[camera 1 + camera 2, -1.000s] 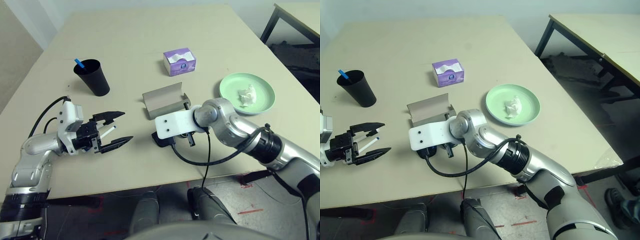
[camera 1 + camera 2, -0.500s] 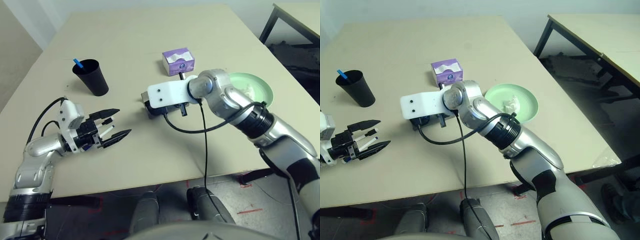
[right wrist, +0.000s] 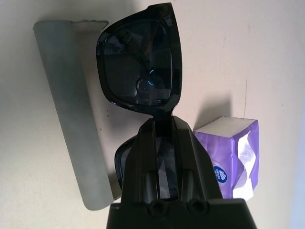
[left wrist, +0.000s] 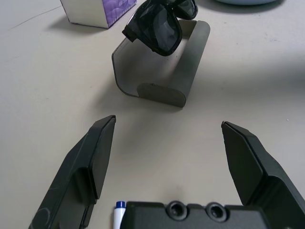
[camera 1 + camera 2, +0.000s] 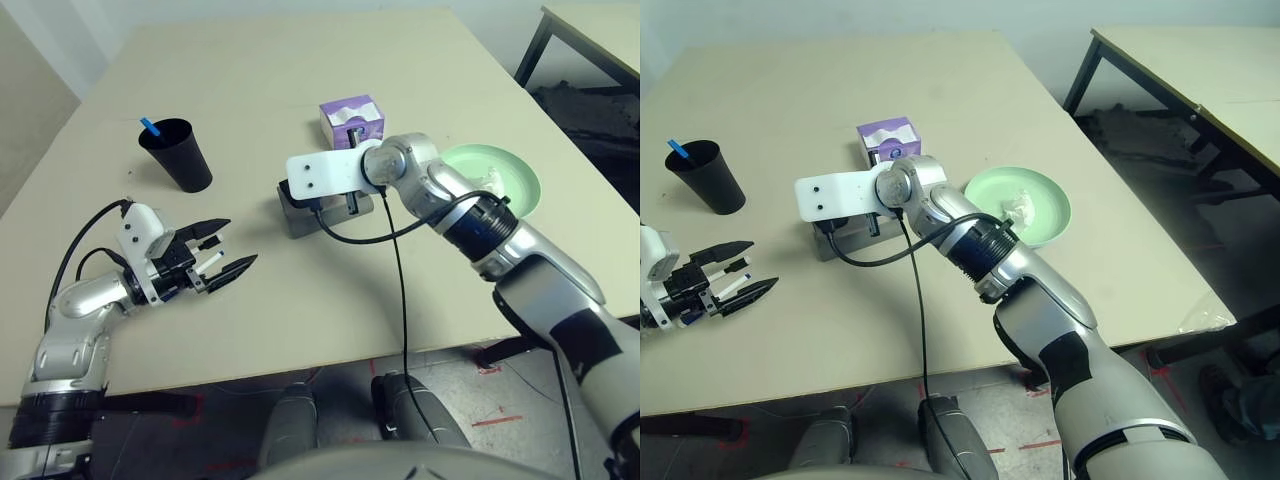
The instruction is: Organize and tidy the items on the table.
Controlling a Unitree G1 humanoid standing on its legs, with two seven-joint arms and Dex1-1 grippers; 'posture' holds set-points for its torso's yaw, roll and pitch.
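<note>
Two arms are at work over the worktop (image 5: 330, 320), and only the right one has shifted much in the past second. At the left, the black cup (image 5: 178, 154) stands with a blue-capped marker (image 5: 150, 127) in it. Nearer the robot, the left gripper (image 5: 222, 256) hovers just above the surface with its fingers spread wide and nothing between them; a white marker (image 5: 206, 267) lies under it, its blue tip (image 4: 118, 205) showing by the gripper's base in the left wrist view. That arm has hardly moved.

Further right, the right gripper (image 3: 162, 125) is closed on the bridge of the sunglasses (image 3: 139, 67) and has carried them away from the robot, from the near side of the open grey case (image 4: 157, 71) to a spot over its trough. The sunglasses hang just above the case, not yet resting in it. Beyond the case stands the purple tissue box (image 5: 352, 122), and at the right the green plate (image 5: 1018, 205) holds the crumpled tissue (image 5: 1021, 208).

For the tidying, this suggests the sunglasses are about to be lowered into the case; the marker under the left gripper looks like the next item, probably bound for the cup
</note>
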